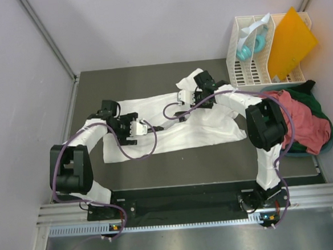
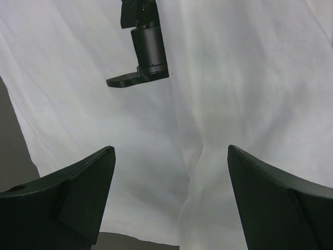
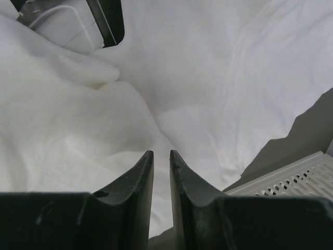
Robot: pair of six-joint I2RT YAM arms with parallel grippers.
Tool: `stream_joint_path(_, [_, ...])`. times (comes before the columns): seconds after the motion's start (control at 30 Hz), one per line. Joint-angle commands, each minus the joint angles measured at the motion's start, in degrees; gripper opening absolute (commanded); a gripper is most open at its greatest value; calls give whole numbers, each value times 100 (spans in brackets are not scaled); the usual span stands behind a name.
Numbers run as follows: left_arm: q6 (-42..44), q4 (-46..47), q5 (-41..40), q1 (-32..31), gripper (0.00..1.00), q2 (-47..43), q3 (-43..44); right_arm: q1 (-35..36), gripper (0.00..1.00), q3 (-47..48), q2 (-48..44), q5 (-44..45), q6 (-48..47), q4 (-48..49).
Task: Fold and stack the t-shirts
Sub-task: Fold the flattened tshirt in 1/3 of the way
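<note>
- Right gripper point(image 3: 161, 152): jaws drawn in to a narrow slit. Nothing shows between them, though whether a thin fold of cloth is nipped cannot be told. It sits low over the rumpled far part of the shirt, probably placed to work the upturned corner at 12 o'clock.
- Left gripper point(image 2: 171, 148): jaws spread wide, holding nothing. It is poised just above flat cloth on the shirt's 9 o'clock side, judged ready to take a hem or pin the cloth for a fold.
- White t-shirt point(image 1: 173, 137): lies spread at table centre beneath both grippers. It is partly smoothed and creased along the far edge; the fold is judged begun, not finished.
- Salmon-red t-shirt point(image 1: 306, 121) and dark green t-shirt point(image 1: 311, 87): heaped together unfolded at the table's 3 o'clock edge, apparently awaiting their turn.
- Table point(image 1: 152, 80): dark, matt surface.
- White slatted rack point(image 1: 242, 68): stands at 1 o'clock. An orange sheet point(image 1: 289, 42) leans in it, beside a teal ring-shaped item point(image 1: 246, 49).
- Writing: no brand, label or text is legible in any view.
</note>
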Motion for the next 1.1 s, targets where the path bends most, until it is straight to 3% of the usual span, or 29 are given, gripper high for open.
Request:
stream_joint_path(0.0, [-279, 952, -236, -46, 93, 8, -355, 83, 20, 203, 68, -8, 119, 62])
stream_joint_path(0.43, [-859, 2543, -1079, -125, 92, 114, -883, 101, 19, 475, 15, -569, 602, -218])
stream_joint_path(0.6, [-1000, 2395, -1080, -125, 92, -44, -839, 101, 23, 765, -11, -1247, 1252, -447])
stream_joint_path(0.83, [-965, 2183, -1211, -125, 92, -307, -909, 83, 27, 1029, 314, -1871, 1253, -912])
stream_joint_path(1.07, [-921, 2104, -1229, -125, 92, -492, -980, 31, 23, 1548, 876, -2179, 1244, -1379])
